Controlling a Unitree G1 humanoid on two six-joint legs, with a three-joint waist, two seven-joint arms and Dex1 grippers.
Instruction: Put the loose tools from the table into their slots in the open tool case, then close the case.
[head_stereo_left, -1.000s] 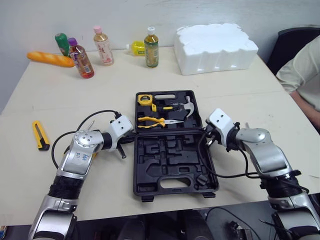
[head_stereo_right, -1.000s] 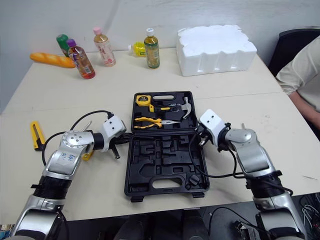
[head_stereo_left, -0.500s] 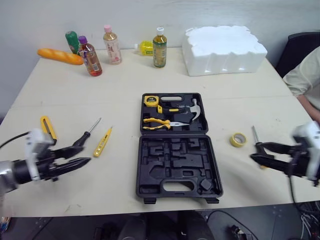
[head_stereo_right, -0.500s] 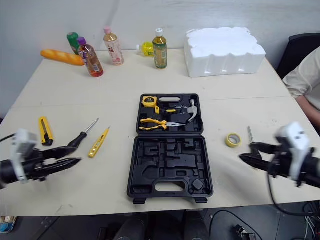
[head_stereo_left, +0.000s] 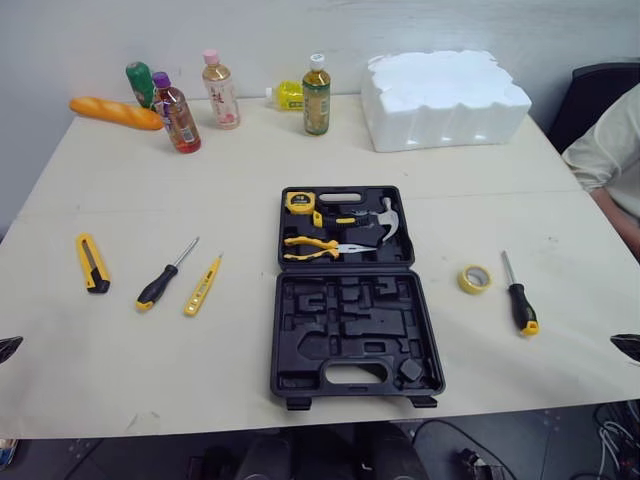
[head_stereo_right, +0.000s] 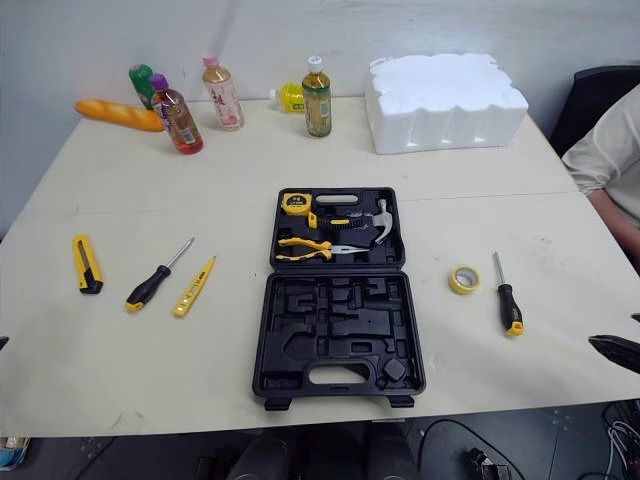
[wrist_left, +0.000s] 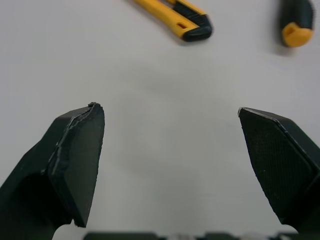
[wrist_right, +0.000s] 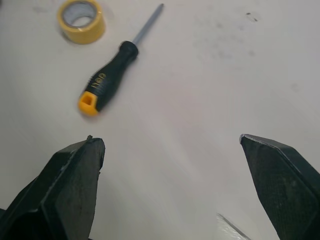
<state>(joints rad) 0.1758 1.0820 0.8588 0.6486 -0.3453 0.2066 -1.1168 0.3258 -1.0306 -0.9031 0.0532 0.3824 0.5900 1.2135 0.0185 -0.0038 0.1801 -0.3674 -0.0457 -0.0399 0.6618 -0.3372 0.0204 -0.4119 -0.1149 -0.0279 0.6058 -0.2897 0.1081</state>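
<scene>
Open at the middle of the table (head_stereo_left: 250, 180) lies the black tool case (head_stereo_left: 355, 300), its empty moulded half nearer the robot. The far half holds a tape measure (head_stereo_left: 295, 201), pliers (head_stereo_left: 305, 242) with yellow handles, and a hammer (head_stereo_left: 384, 216).

Loose on the tabletop to the robot's left of the case are a yellow tester screwdriver (head_stereo_left: 202, 285), a black-handled screwdriver (head_stereo_left: 160, 283) just beside it, and, farther out, a yellow utility knife (head_stereo_left: 91, 263). To the right lie a roll of yellow tape (head_stereo_left: 474, 279) and a second screwdriver (head_stereo_left: 518, 298).

The left gripper (wrist_left: 170, 112) hangs over bare table short of the utility knife, fingers spread wide and empty. The right gripper (wrist_right: 170, 142), fingers equally wide apart, is near the second screwdriver and touches nothing.

Drink bottles (head_stereo_left: 317, 95), a bread loaf (head_stereo_left: 115, 113) and a white foam block (head_stereo_left: 445, 95) line the far edge. A person (head_stereo_left: 610, 150) sits at the table's right.
</scene>
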